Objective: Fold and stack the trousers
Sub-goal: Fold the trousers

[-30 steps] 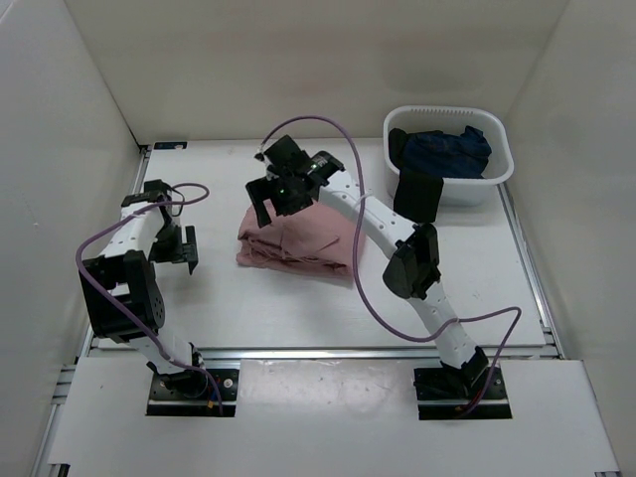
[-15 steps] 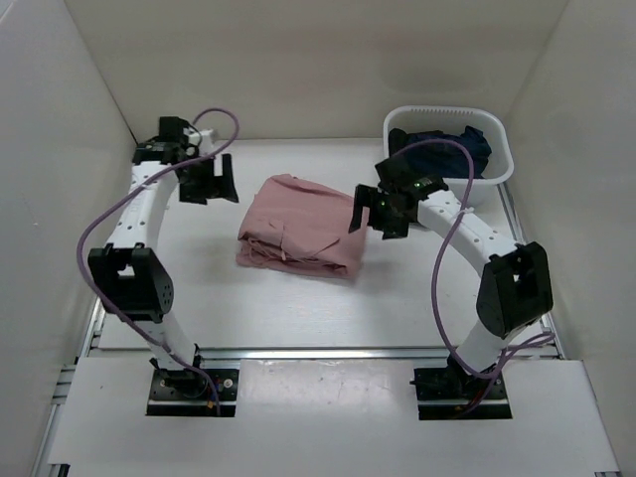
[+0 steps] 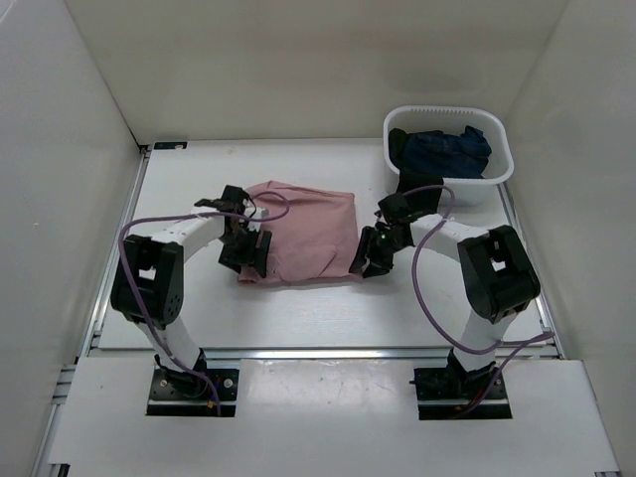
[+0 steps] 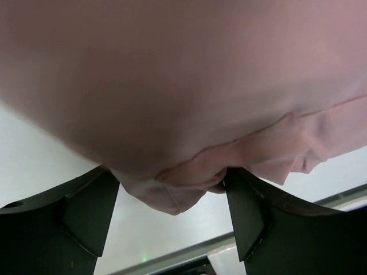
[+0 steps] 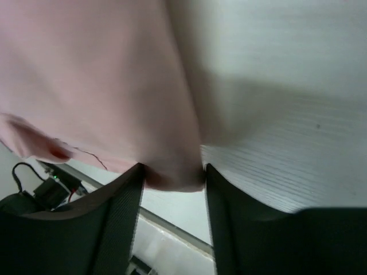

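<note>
The trousers (image 3: 308, 231) lie folded as a dusty-pink rectangle in the middle of the table. My left gripper (image 3: 250, 254) is down at their near left corner. In the left wrist view my left gripper (image 4: 169, 179) stands wide, and a loose hemmed corner of the trousers (image 4: 183, 86) hangs between its fingers (image 4: 86, 212). My right gripper (image 3: 366, 260) is at the near right corner. In the right wrist view my right gripper (image 5: 173, 175) is narrowed on a bunched edge of the trousers (image 5: 97, 86), which touches both fingers (image 5: 117, 212).
A white basket (image 3: 502, 149) stands at the back right and holds a dark navy garment (image 3: 447, 149). White walls close in the table on the left, back and right. Purple cables loop from both arms.
Both arms have swung in and come down to the near corners of the trousers. Both sets of jaws have narrowed, the right much more than the left.
</note>
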Available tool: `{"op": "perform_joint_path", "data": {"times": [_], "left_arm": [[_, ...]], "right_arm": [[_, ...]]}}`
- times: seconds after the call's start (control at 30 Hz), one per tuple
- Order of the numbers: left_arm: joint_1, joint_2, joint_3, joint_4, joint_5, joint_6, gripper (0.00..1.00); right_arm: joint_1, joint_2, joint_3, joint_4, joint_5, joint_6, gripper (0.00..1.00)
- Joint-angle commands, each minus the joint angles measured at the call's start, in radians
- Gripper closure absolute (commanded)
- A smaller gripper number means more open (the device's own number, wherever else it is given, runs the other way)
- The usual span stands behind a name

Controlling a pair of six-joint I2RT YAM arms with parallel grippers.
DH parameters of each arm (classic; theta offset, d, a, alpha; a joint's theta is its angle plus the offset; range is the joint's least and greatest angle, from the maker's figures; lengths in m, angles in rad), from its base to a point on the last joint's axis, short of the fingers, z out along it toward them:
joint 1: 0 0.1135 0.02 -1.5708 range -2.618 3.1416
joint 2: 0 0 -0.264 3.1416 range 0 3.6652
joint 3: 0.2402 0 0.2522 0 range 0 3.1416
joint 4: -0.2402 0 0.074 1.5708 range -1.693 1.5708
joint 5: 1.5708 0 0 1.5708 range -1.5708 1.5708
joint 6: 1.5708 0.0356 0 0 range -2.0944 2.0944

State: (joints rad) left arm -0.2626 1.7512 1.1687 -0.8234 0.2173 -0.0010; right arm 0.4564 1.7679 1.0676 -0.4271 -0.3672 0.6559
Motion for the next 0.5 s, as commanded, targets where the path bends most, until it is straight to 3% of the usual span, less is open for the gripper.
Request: {"op": "perform_joint_path", "data": {"times": [0.0, 0.07, 0.13, 0.3, 0.47], "left_arm": [[-0.024, -0.127, -0.09, 0.072, -0.035, 0.001, 0.17], [-0.035, -0.145, -0.131, 0.095, -0.077, 0.001, 0.13], [-0.035, -0.156, -0.142, 0.106, -0.087, 0.001, 0.07], [-0.035, -0.19, -0.184, 0.106, -0.087, 0.001, 0.06], [-0.035, -0.269, -0.207, 0.106, -0.16, 0.001, 0.0]], "right_arm": [[-0.028, 0.024, -0.038, 0.067, -0.117, -0.038, 0.51], [-0.051, 0.037, -0.058, 0.091, -0.149, -0.078, 0.58], [-0.07, 0.038, -0.058, 0.125, -0.164, -0.087, 0.58], [-0.07, 0.002, -0.067, 0.151, -0.211, -0.099, 0.53], [-0.07, -0.054, -0.049, 0.022, -0.188, -0.172, 0.49]]}}
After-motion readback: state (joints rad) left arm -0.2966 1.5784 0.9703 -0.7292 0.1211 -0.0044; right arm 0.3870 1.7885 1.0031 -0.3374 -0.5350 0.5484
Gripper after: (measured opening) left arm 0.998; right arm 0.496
